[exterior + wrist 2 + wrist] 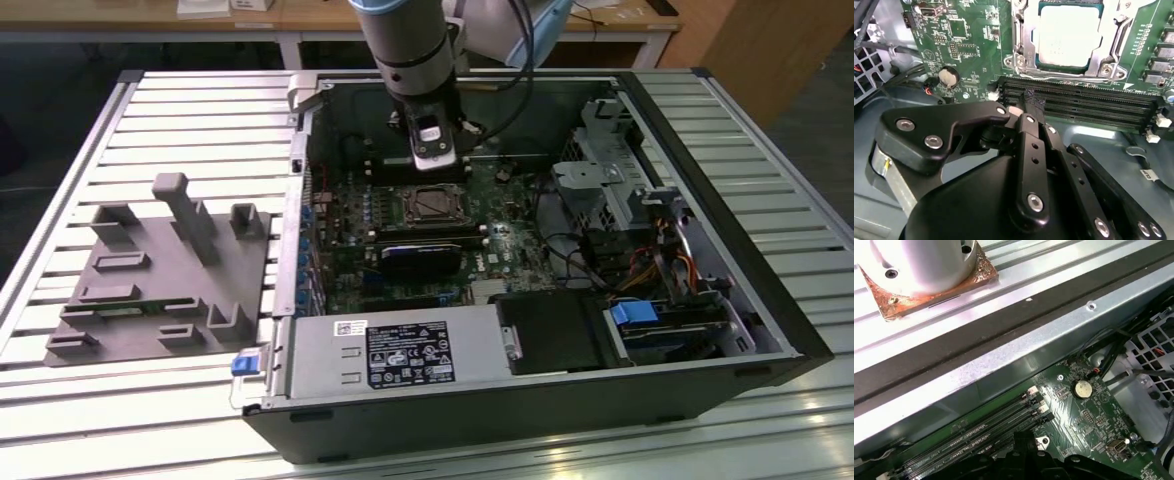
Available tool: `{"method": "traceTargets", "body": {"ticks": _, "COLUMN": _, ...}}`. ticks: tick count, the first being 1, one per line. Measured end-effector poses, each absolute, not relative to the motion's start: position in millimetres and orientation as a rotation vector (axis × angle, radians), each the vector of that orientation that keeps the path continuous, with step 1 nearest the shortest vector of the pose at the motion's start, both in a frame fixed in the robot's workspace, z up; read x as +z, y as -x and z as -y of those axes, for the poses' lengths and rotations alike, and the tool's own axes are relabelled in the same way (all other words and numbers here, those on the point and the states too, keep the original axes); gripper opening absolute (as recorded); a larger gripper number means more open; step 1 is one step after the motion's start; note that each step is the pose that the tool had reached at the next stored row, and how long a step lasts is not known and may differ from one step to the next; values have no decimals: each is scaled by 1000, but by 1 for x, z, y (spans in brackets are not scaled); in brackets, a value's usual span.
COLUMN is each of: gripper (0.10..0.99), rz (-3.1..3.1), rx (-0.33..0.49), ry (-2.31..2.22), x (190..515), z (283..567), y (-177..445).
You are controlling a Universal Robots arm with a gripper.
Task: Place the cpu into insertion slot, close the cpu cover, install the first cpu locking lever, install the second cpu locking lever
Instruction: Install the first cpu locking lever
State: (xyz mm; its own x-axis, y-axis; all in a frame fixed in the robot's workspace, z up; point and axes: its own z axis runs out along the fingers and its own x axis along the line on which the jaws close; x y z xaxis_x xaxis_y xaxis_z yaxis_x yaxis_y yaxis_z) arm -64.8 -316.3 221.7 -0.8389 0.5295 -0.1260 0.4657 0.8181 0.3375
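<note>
As the cpu (pixel 1064 32) lies under the cpu cover (pixel 1025 42), two steps are judged done; lever latching cannot be told. The claw (pixel 437 160) is held narrow and empty at the cover's twelve o'clock in the exterior view.

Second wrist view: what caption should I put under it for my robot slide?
The gripper near the memory slots, with the cpu seated inside its silver cpu cover.

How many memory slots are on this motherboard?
4. The memory slots lie side by side in two banks, one on each side of the cpu; the gripper covers part of one end, so more could be hidden.
</note>
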Motion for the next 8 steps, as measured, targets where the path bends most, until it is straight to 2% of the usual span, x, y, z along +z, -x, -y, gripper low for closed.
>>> {"method": "traceTargets", "body": {"ticks": 8, "gripper": 102, "rz": -2836, "rx": 312, "ry": -778, "x": 221, "z": 316, "y": 63}}
